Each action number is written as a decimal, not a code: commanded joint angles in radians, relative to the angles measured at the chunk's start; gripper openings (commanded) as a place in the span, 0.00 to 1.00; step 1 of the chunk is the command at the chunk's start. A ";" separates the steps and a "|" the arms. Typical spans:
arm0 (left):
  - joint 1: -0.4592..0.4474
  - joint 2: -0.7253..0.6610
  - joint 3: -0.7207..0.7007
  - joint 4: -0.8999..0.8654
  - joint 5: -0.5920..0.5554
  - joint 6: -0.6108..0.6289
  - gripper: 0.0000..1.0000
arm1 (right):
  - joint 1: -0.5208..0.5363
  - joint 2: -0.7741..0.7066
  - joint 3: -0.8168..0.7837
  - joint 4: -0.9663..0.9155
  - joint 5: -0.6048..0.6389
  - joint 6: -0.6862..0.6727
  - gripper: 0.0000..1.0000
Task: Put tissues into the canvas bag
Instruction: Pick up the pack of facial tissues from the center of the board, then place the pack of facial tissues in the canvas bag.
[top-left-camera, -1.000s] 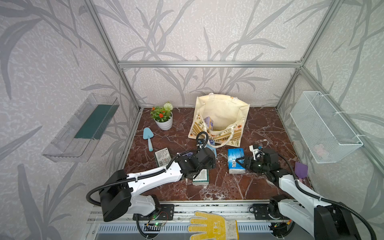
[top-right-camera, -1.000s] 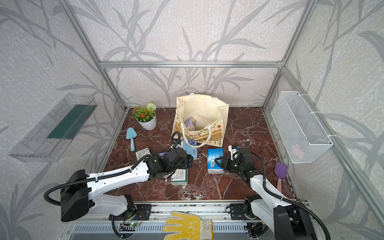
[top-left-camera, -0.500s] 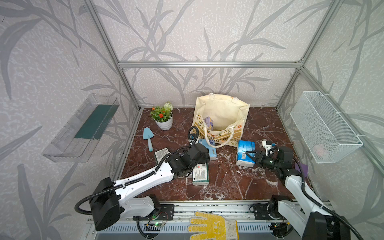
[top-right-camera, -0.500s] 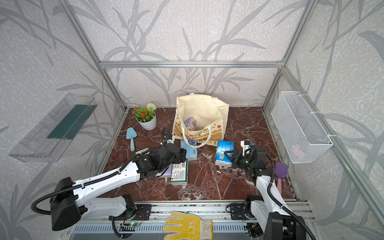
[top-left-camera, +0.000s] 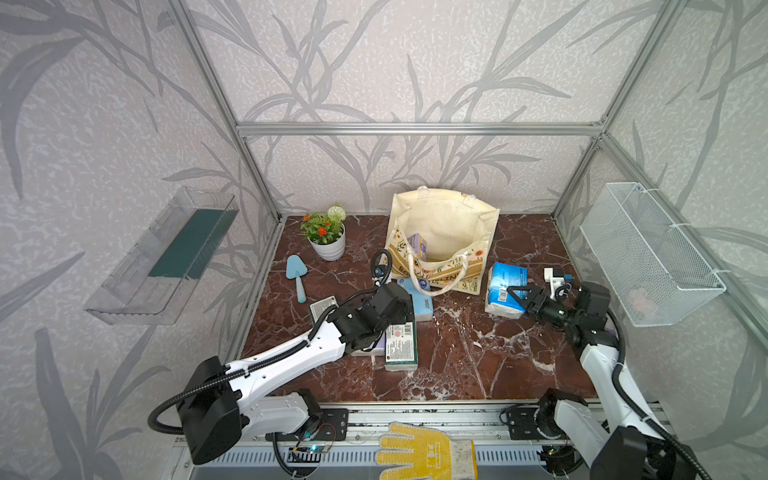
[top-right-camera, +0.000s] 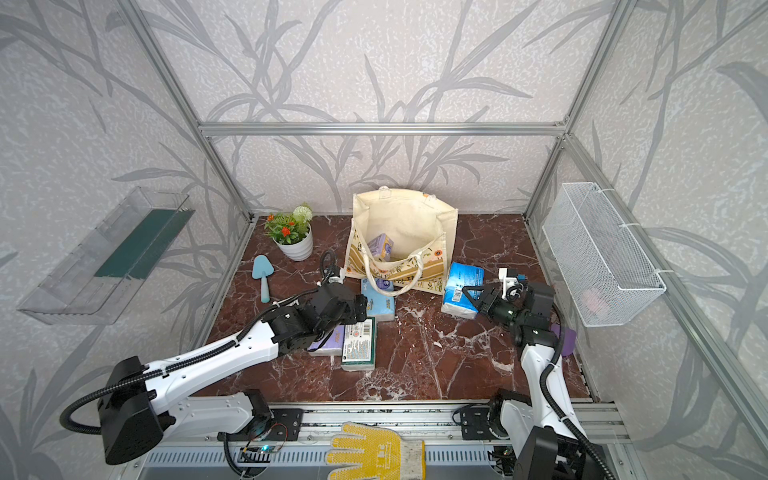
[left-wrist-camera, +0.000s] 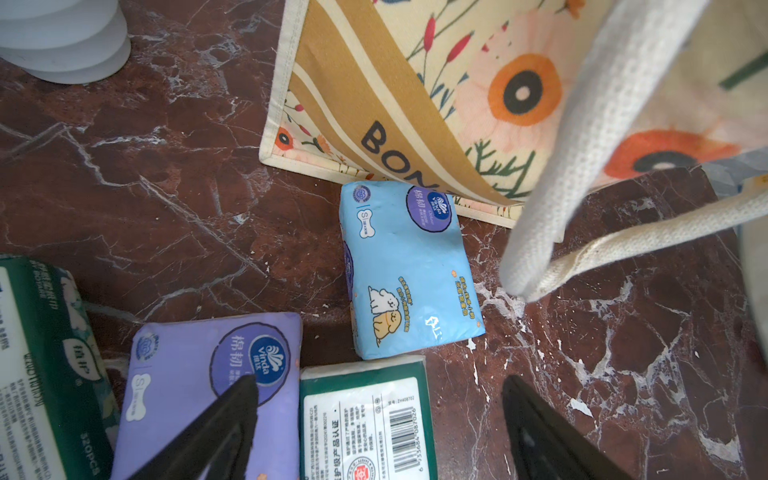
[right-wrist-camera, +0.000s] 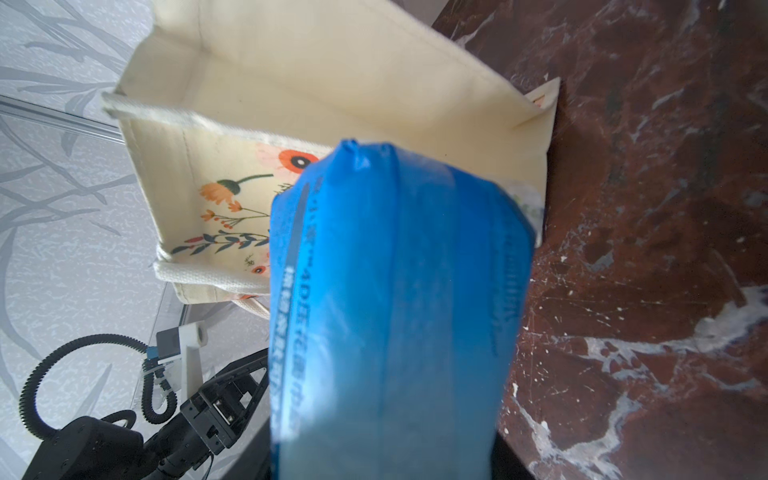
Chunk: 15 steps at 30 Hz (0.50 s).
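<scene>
left end effector (left-wrist-camera: 379, 384) — jaws apart | right end effector (top-left-camera: 519, 297) — grips blue pack (top-left-camera: 504, 280)

The bag (top-right-camera: 405, 216) stands open at twelve o'clock on the table (top-right-camera: 436, 365), with a lilac pack (top-right-camera: 381, 246) inside. At the bag's four o'clock, the right gripper (top-right-camera: 471, 296) clamps a blue pack (top-right-camera: 459, 284). Mid-table, the left gripper (top-right-camera: 358, 309) hangs over three packs: a pale blue pack (top-right-camera: 380, 302) under the bag's handle, and a green pack (top-right-camera: 359, 345) touching a second lilac pack (top-right-camera: 332, 345). A plant (top-right-camera: 293, 232) sits at ten o'clock, a trowel (top-right-camera: 262, 276) at nine, a glove (top-right-camera: 374, 451) at six.
</scene>
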 joint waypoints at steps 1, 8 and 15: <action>0.017 -0.004 -0.001 -0.026 0.004 0.014 0.90 | -0.006 0.012 0.049 0.042 -0.032 0.052 0.53; 0.036 0.030 0.002 -0.019 0.043 0.017 0.90 | -0.005 0.026 0.168 0.040 -0.017 0.094 0.54; 0.046 0.034 0.013 -0.018 0.046 0.029 0.90 | -0.005 0.068 0.279 0.092 -0.014 0.174 0.54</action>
